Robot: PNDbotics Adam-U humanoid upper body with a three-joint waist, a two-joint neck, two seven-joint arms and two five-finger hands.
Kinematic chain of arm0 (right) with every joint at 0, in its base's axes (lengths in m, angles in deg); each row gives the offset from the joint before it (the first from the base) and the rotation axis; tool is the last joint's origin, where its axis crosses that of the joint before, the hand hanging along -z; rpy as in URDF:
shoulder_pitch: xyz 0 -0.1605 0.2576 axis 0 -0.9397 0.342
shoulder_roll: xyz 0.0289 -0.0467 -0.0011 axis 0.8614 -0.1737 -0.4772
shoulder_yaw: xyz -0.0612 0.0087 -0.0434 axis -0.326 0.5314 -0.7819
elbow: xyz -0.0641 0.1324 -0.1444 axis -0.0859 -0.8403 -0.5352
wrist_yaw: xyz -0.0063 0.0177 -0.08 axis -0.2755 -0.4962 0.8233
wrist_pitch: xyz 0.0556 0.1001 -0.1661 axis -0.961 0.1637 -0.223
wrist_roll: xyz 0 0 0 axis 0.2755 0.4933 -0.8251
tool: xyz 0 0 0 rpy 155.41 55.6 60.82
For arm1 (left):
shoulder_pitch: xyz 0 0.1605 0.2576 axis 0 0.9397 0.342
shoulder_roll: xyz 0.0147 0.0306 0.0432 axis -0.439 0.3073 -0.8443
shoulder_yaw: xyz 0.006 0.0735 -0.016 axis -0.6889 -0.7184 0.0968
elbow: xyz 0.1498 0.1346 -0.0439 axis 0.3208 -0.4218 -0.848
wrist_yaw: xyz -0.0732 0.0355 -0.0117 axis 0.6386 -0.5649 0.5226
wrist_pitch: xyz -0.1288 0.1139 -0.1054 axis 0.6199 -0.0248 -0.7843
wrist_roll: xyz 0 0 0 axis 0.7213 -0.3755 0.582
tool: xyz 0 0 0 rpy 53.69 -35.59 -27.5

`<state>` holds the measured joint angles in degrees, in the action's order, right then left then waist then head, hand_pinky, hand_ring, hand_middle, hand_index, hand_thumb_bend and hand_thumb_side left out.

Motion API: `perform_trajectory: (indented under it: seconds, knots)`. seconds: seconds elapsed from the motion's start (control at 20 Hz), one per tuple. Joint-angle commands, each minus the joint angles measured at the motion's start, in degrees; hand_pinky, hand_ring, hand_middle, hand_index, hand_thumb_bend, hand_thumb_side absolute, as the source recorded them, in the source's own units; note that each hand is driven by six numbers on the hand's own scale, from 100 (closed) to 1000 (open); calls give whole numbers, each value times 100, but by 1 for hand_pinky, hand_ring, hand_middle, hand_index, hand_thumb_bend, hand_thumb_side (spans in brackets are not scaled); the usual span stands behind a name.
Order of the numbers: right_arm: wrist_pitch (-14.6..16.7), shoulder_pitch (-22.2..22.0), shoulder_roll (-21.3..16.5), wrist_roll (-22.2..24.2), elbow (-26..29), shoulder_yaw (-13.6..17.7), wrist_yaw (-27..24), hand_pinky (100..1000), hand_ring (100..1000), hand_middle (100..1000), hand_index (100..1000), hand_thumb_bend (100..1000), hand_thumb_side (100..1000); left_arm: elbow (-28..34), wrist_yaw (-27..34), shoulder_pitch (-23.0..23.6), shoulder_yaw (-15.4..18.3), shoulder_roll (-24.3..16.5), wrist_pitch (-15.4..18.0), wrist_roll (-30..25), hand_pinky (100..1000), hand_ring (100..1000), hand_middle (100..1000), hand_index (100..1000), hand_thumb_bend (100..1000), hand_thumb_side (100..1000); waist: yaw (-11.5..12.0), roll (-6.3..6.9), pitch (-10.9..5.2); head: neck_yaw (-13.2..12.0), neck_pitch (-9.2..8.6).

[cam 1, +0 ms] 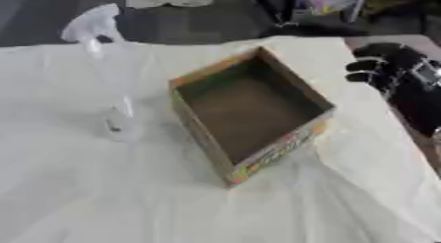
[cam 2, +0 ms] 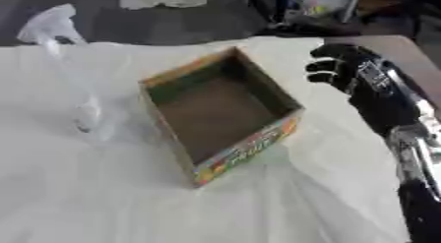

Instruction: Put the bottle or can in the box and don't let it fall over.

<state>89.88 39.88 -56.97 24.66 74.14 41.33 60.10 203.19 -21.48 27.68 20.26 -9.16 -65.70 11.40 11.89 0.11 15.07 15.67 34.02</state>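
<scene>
A: Landmark is the box [cam 1: 250,114], open top, sitting askew on the desk [cam 1: 103,197], which is draped in a white cloth [cam 1: 344,207]. Brown inside, nothing in it. Printed colours along its near right wall.

B: And the bottle?

A: Clear spray bottle [cam 1: 108,75], to the left of the box and apart from it, standing on the cloth. It looks upright, white trigger head at the top, the base nearer the box's near-left wall than the head is. See-through body, hard to trace against the cloth.

B: Touching the box?

A: No. A strip of bare cloth lies between them.

B: Hands?

A: Right hand [cam 2: 344,67] only. It is to the right of the box, level with the box's far corner, at the desk's right edge. Black, with the arm running down and away from the box toward the lower right.

B: State of its fingers [cam 2: 320,66]?

A: Stretched out, tips pointing toward the box, lying close together. Nothing held between them. They do not touch the box; a gap of cloth shows between fingertips and the box's right wall.

B: Left hand?

A: Shows in neither view.

B: Anything else near the box?

A: Beyond its far side the desk ends and dark floor [cam 1: 189,25] begins, with blurred clutter I cannot make out.
</scene>
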Motion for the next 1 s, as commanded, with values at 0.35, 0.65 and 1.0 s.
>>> perform_trajectory:
  seconds: [0.35, 0.65, 1.0]
  knots:
    - [169, -139, -21, -399, -124, 294, 148, 793, 789, 789, 779, 100, 645, 46, 43, -62, 36, -127, -93, 88, 859, 945, 805, 892, 100, 636, -42, -18, -73, -218, -41]
    - [141, -137, -9, -386, -147, 295, 158, 790, 781, 784, 776, 100, 649, -17, 55, -428, -127, 21, -282, 122, 859, 947, 804, 893, 100, 624, -54, -17, -82, -296, -107]
    - [94, -124, -21, -339, -164, 279, 161, 790, 779, 783, 776, 100, 651, -655, -58, -1216, -534, 437, -394, 5, 858, 948, 803, 890, 100, 558, -75, 1, -97, -313, -207]
